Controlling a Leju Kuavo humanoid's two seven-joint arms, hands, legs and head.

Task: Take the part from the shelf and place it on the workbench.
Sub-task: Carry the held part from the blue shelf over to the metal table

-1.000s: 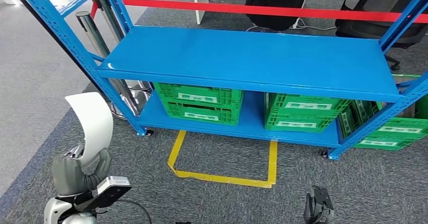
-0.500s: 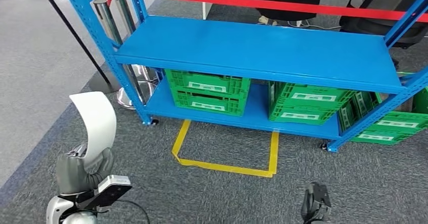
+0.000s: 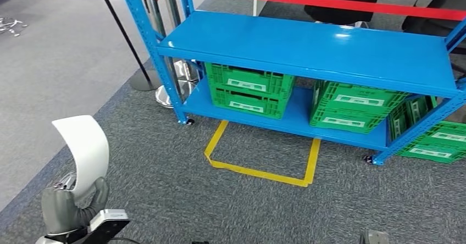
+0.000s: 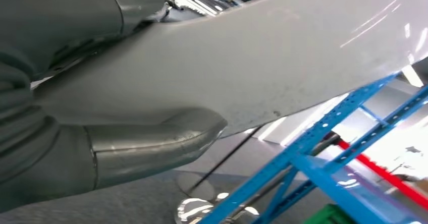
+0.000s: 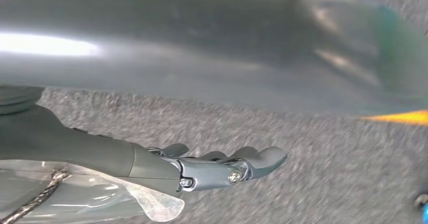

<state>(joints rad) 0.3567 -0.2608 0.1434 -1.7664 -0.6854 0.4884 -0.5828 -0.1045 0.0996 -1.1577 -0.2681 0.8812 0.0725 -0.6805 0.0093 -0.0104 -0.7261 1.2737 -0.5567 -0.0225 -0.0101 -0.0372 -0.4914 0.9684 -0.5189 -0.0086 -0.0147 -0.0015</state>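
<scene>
Left hand (image 3: 68, 208) holds the curved white part (image 3: 83, 150) upright, long axis vertical.

Blue metal shelf (image 3: 308, 40) across upper centre/right of frame, standing on grey carpet floor (image 3: 165, 161). Top deck bare. Lower deck w/ 2 stacks of green crates: one (image 3: 248, 89) at centre, one (image 3: 354, 105) right of it, apart. More green crates (image 3: 437, 139) at right edge, beside the shelf's end. Yellow tape outline (image 3: 261, 159) on carpet just in front of shelf. Smooth grey floor (image 3: 49, 73) at left.
</scene>
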